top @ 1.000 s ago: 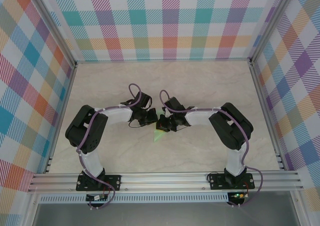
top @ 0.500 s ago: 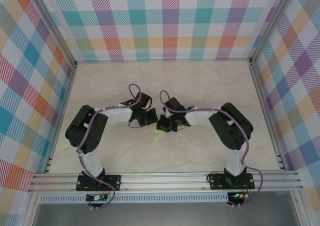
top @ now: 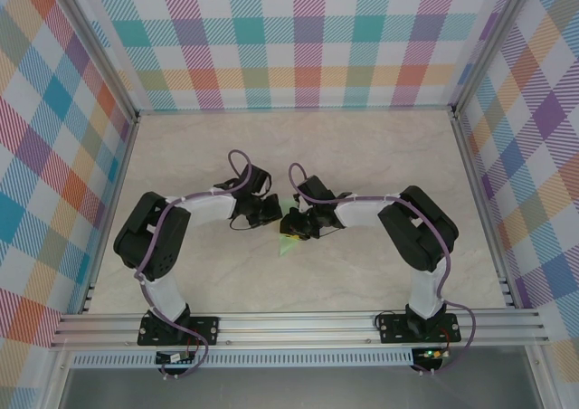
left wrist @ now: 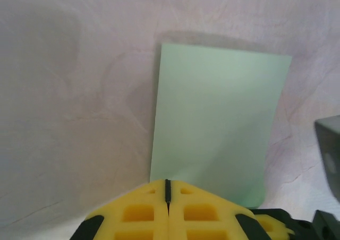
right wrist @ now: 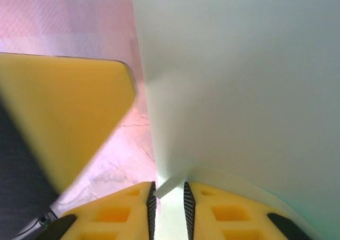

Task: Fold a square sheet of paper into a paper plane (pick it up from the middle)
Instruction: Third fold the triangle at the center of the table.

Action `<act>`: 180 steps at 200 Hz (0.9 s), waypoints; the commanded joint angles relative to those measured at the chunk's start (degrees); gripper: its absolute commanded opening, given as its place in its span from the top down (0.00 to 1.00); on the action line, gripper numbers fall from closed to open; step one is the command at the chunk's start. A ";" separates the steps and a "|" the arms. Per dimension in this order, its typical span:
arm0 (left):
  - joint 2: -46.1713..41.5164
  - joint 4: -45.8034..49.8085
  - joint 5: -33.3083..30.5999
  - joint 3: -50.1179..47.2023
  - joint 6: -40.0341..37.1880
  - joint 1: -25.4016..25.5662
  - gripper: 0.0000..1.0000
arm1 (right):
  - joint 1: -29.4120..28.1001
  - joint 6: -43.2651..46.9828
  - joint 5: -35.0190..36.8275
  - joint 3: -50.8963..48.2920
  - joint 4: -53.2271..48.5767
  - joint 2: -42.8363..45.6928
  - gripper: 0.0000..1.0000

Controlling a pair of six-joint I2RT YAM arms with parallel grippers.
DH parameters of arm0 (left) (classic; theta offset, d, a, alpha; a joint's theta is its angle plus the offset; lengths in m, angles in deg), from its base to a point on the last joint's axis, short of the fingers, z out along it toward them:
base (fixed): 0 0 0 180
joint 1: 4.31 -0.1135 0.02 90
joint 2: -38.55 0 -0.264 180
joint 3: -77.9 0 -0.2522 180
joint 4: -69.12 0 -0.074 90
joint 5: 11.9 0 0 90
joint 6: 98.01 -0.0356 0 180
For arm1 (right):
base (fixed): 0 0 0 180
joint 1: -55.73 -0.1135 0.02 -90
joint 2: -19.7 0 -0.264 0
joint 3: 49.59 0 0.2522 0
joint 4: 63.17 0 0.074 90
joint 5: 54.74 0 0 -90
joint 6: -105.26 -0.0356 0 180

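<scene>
**Item: sheet of paper (left wrist: pixel 215 123).** Pale mint-green. In the left wrist view it is seen as an upright rectangle, right of centre, lying flat on the counter (left wrist: pixel 69 91). In the top view only a small green patch is seen at mid-frame, below the two wrists where they meet.

**Item: left gripper (left wrist: pixel 167 195).** The jaws are closed, with the yellow pads pressed together and nothing held between them. They are placed at the bottom of the frame, at the lower edge of the sheet.

**Item: right gripper (right wrist: pixel 168 197).** The jaws are parted by a narrow gap. An edge of the sheet is seen inside that gap and is not visibly pinched. The rest of the paper rises across the right of the frame.

**Hazards, as judged:**
- A lifted flap could spring back and the fold could be lost, because little hold is given by the right jaws.
- The sheet could be dragged or skewed across the counter if the closed left jaws are slid rather than pressed.
- The two grippers could be knocked together, since they are set very close.
</scene>
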 commanded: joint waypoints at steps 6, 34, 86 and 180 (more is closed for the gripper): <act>-4.07 1.84 -1.82 -2.04 1.34 -3.07 0.98 | -0.39 1.07 1.15 -0.09 -2.53 -1.79 0.70; -5.95 1.85 -1.04 -3.74 1.33 -4.27 0.98 | -0.39 1.12 0.93 -0.10 -2.19 -1.96 0.70; -8.47 -0.17 4.02 -6.57 0.99 -4.36 0.98 | -0.39 1.37 0.53 -0.71 -0.78 -1.83 0.76; -9.37 -3.84 12.64 -10.48 0.90 -1.92 0.98 | -0.41 1.95 1.85 -0.97 -2.82 -1.60 0.95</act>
